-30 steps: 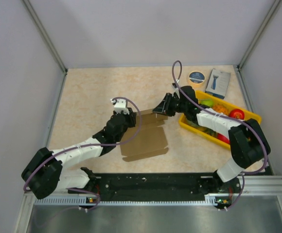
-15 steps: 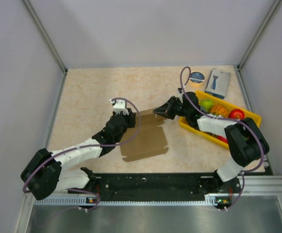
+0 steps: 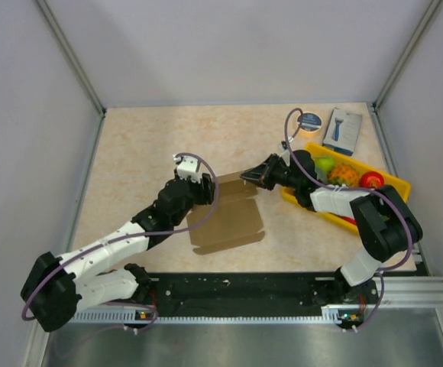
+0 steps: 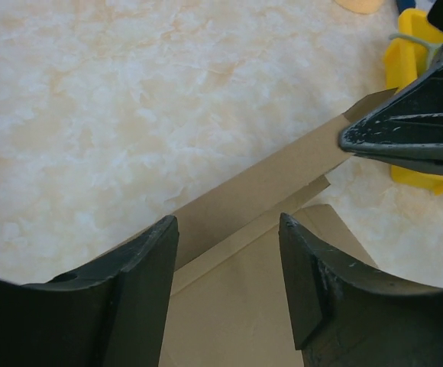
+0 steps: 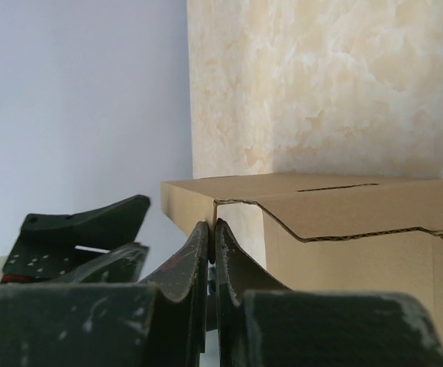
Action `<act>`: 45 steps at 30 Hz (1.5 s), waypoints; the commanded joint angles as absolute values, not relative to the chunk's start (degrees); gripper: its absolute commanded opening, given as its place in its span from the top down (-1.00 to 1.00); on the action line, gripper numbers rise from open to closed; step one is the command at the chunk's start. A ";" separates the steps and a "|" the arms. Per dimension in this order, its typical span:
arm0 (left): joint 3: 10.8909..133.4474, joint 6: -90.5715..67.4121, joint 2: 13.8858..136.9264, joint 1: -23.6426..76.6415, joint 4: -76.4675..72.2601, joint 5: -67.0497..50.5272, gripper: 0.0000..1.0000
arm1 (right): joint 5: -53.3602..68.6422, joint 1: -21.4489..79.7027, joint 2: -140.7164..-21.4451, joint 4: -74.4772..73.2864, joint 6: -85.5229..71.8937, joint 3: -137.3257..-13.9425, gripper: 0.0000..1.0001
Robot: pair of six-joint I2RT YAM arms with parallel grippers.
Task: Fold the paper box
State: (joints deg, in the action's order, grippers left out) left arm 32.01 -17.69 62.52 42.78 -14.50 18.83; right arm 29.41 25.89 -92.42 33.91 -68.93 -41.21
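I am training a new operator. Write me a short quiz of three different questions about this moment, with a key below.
1. True or false: the left hand is open over the paper box.
2. What does the right hand pinch? A a spoon; B a flap of the box; C nothing.
3. Fill in: the yellow tray lies on the robot's ____ side of the box.
Key: 1 true; 2 B; 3 right.
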 commanded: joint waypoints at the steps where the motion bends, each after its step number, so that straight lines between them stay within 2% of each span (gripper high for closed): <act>1: 38.40 -9.76 56.26 42.89 -3.37 16.52 -0.23 | 29.44 25.31 -92.99 35.25 -69.43 -41.92 1.00; 6: 39.91 -8.98 53.09 45.60 4.92 27.13 -0.06 | 28.65 25.23 -92.02 31.64 -68.82 -43.33 1.00; 9: 40.51 -0.57 55.80 55.16 5.09 36.72 -0.04 | 28.65 25.22 -92.72 29.80 -69.26 -44.12 1.00; 11: 43.50 4.90 60.54 58.17 6.67 42.00 -0.01 | 29.09 25.23 -92.99 28.04 -69.78 -44.73 1.00; 13: 43.68 14.20 63.88 60.99 4.32 42.10 -0.01 | 28.92 25.22 -92.81 25.07 -69.96 -45.70 1.00; 18: 38.15 34.13 67.93 62.23 -14.72 44.47 -0.04 | 27.86 25.31 -91.06 21.80 -69.43 -46.58 1.00; 21: 37.27 41.72 73.20 62.14 -22.11 45.44 0.03 | 28.12 25.31 -90.44 21.80 -69.61 -46.50 1.00; 25: 38.93 43.42 78.04 62.31 -22.41 43.68 0.11 | 28.56 25.22 -90.70 23.03 -70.66 -46.05 1.00; 27: 39.46 36.53 77.18 62.40 -22.24 45.43 0.08 | 28.74 25.23 -90.79 23.64 -70.93 -45.71 1.00; 28: 39.72 32.91 74.38 62.32 -18.23 44.92 -0.02 | 28.74 25.22 -90.70 23.82 -70.93 -45.62 1.00; 34: 34.38 -3.90 59.80 61.53 -7.14 51.14 -0.25 | 29.53 25.05 -91.23 25.92 -71.72 -45.44 1.00; 35: 33.41 -12.66 58.46 61.35 -3.55 52.37 -0.27 | 29.71 25.05 -91.32 26.19 -71.98 -45.44 1.00; 37: 30.95 -20.62 56.00 60.82 -0.28 55.44 -0.26 | 30.14 24.87 -91.41 26.89 -72.33 -45.26 1.00; 38: 30.15 -26.40 55.64 60.73 2.69 56.24 -0.25 | 30.15 24.87 -91.32 27.07 -72.51 -45.35 1.00; 42: 27.07 -29.70 58.52 60.65 1.32 57.56 -0.25 | 30.15 24.70 -91.05 27.25 -72.69 -45.26 1.00; 45: 27.68 -39.18 63.27 60.73 6.04 63.62 -0.25 | 30.23 24.70 -90.97 27.60 -73.04 -45.18 1.00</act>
